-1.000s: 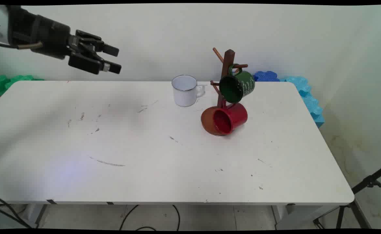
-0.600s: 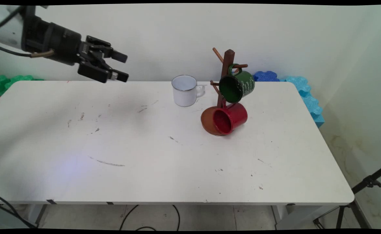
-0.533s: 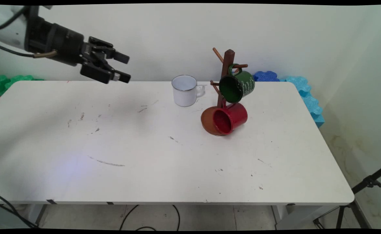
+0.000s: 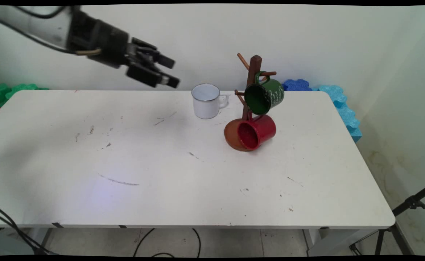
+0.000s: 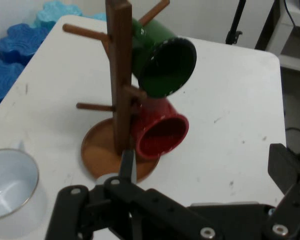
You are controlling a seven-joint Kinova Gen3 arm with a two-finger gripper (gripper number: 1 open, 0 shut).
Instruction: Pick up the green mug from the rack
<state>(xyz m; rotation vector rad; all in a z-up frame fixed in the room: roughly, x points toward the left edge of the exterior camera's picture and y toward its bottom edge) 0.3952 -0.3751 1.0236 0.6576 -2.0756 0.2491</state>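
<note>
My black gripper (image 4: 173, 74) hangs open and empty above the table's far edge, just left of a white enamel mug (image 4: 206, 101) and higher than its rim. That mug stands upright, and its rim shows at the lower left of the hand view (image 5: 10, 190). To its right stands a brown wooden mug tree (image 4: 255, 72) on a round base (image 4: 230, 137). A green mug (image 4: 264, 95) hangs from an upper peg and a red mug (image 4: 256, 131) from a lower one. The hand view faces the tree (image 5: 121, 75), the green mug (image 5: 165, 62) and the red mug (image 5: 159, 134).
The white table (image 4: 198, 203) carries some dark scuff marks. Blue foam tiles (image 4: 337, 99) lie behind its far right corner, green ones (image 4: 9, 90) behind the far left. A black tripod (image 4: 408, 206) stands at the right, and cables hang under the table.
The gripper has moved to the right along the far edge towards the white mug, staying open. The mugs and the tree have not moved.
</note>
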